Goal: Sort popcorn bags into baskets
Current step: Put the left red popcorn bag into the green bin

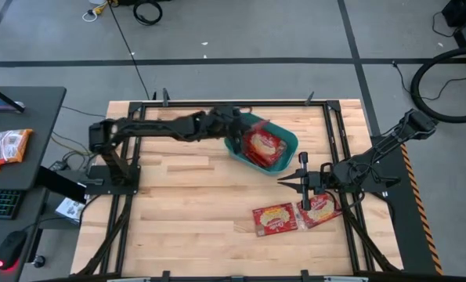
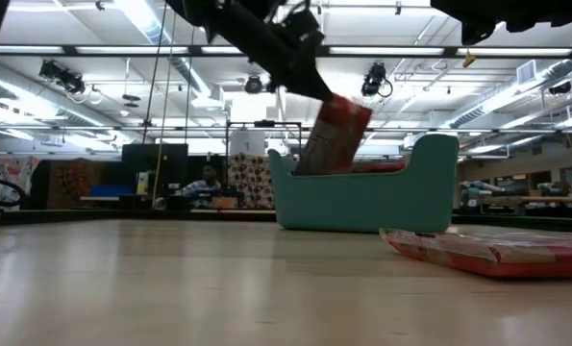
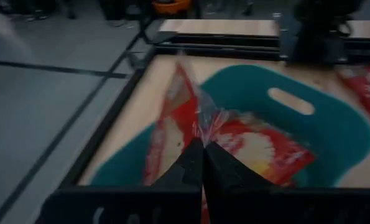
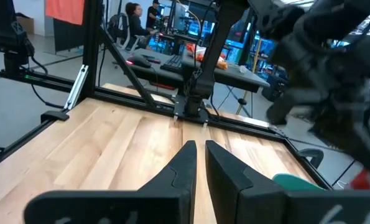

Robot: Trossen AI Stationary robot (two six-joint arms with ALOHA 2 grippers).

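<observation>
Loose bags (image 1: 295, 215) lie beside the tub (image 1: 289, 142), right pincer (image 1: 303, 182) closed empty above.
A bag (image 2: 335, 135) gripped by the left pincer (image 3: 202, 163) could be caught on the rim.

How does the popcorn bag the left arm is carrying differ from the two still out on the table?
The held popcorn bag hangs tilted over the teal basket, pinched by the left gripper; the two table bags lie flat on the wood, side by side.
The held bag is gripped; the table bags are not, with the right gripper beside them.
All are red packets with cream-yellow ovals.
</observation>
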